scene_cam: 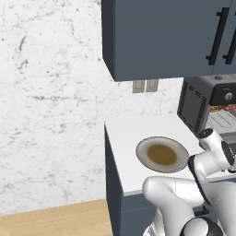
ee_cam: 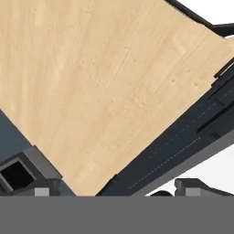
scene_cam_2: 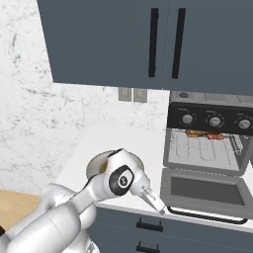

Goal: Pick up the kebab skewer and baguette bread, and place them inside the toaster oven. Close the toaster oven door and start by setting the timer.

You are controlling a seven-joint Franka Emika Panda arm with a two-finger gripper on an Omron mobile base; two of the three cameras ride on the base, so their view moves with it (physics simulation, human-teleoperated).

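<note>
Trouble could start right at the gripper. It is wide open and holds nothing. Its fingertips point down past the front edge of the counter, toward the wood floor.

The door lies flat and open, just beside the gripper on its right. I think closing it is the next job. The gripper is low, so it may bump the counter edge or the door's rim on the way up. If it pushes the door from one corner, the fingers may slip off and the door may drop open again.

Up and to the right, past the door, is the oven. Red and brown food lies on its rack. It looks like the skewer, and maybe the bread too, but I cannot tell them apart. If it sticks out, the door may not shut.

Higher up are three knobs in a row. I cannot tell which one is the timer, so the gripper could turn the wrong one.

The arm bends forward over the plate, which looks bare, and its wrist tips down to the right.
</note>
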